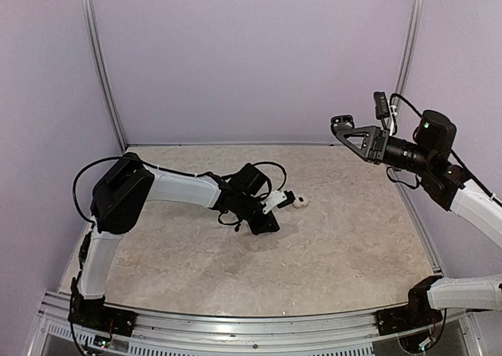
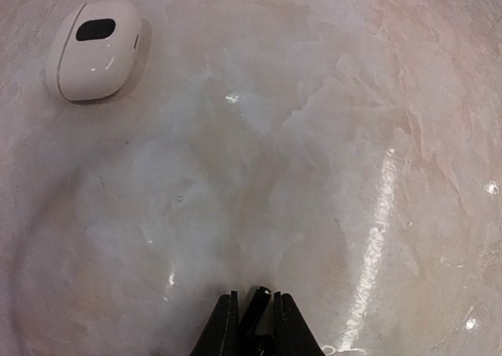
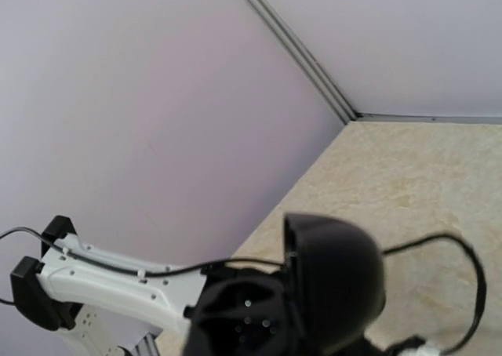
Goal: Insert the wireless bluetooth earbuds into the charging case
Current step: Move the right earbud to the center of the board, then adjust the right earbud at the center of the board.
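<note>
Left gripper pinched on a small dark bit, likely a black earbud, low over the bench. White case, shut, lies ahead-right. Right gripper clamps the open black case aloft, well apart, up-right.

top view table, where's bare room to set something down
Free: the right half of the table, from the white case to the right edge; the near strip between left arm and front rail; the far strip by the back wall. Crowded: centre-left, around the left gripper and its cable. The right gripper seems to hold a black case off the table.
</note>
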`<act>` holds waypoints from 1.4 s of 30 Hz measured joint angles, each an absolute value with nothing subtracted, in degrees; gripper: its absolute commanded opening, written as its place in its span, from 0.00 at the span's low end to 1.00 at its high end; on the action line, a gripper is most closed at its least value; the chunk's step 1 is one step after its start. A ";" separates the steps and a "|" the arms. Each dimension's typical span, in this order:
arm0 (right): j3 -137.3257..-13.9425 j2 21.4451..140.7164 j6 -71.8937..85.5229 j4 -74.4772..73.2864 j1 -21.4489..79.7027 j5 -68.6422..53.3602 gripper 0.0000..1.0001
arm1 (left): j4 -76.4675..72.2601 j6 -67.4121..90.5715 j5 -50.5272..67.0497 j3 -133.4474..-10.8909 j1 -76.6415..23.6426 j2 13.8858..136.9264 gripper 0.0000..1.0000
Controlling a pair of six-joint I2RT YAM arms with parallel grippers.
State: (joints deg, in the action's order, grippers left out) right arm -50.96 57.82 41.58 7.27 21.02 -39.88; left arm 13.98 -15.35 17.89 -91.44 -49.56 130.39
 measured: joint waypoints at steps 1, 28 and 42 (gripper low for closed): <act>-51.13 57.87 41.91 7.57 20.93 -40.34 0.11 | 13.61 -15.81 17.74 -89.69 -50.04 129.25 0.13; -46.30 58.57 42.65 11.55 19.07 -45.06 0.11 | -0.69 -21.85 -0.30 -49.52 -56.29 91.90 0.69; -43.97 58.57 40.29 11.60 18.85 -45.25 0.11 | -4.93 -14.55 -3.14 -46.50 -60.58 95.98 0.66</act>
State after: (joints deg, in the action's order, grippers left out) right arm -43.97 58.57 40.29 11.60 18.85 -45.25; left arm -4.93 -14.55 -3.14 -46.50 -60.58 95.98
